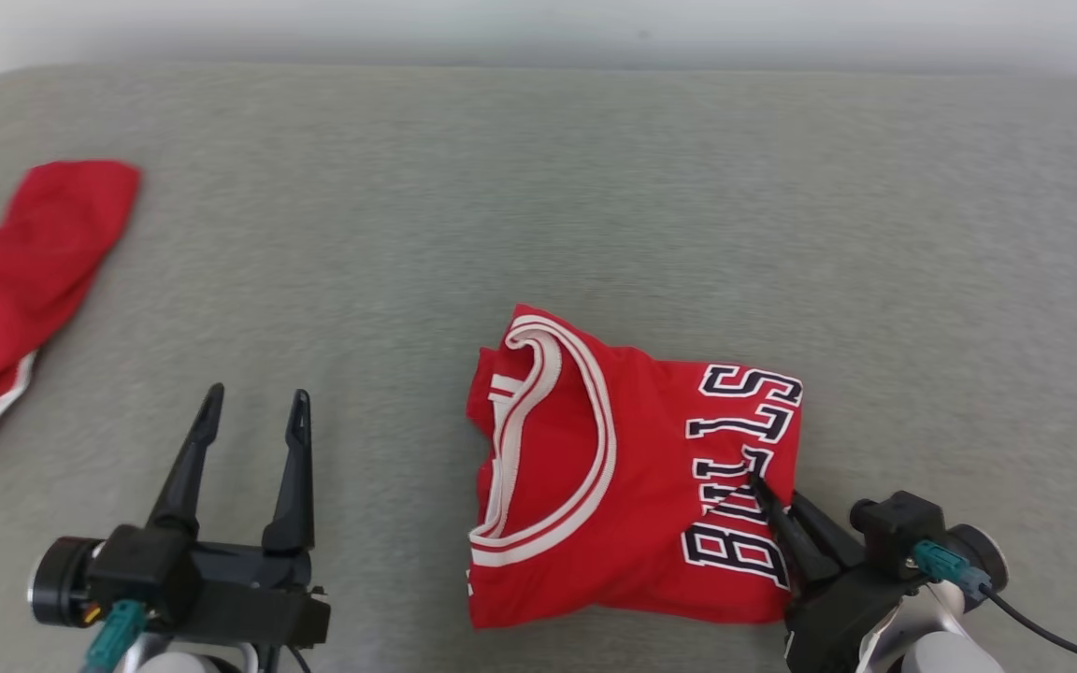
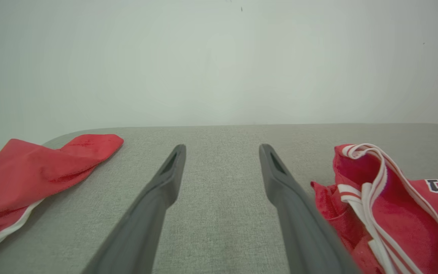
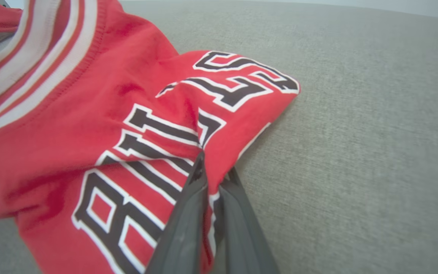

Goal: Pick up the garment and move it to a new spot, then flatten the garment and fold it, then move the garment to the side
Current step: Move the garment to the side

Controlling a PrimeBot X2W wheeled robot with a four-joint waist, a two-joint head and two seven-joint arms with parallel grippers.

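right pincer (image 1: 770,488) clenched on the folded bulls jersey (image 1: 651,449) edge, left pincer (image 1: 257,393) released. slide it sideways low and slow so your folds hold.

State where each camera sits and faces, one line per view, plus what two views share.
Head view: on the head, facing forward-down at the grey fabric surface; open left claw, right claw pinching the folded red lettered jersey.
Left wrist view: low, along open fingers toward the pale wall.
Right wrist view: close along shut fingers onto the jersey.
Shared: head and left wrist both show the jersey and another red, white-trimmed garment.
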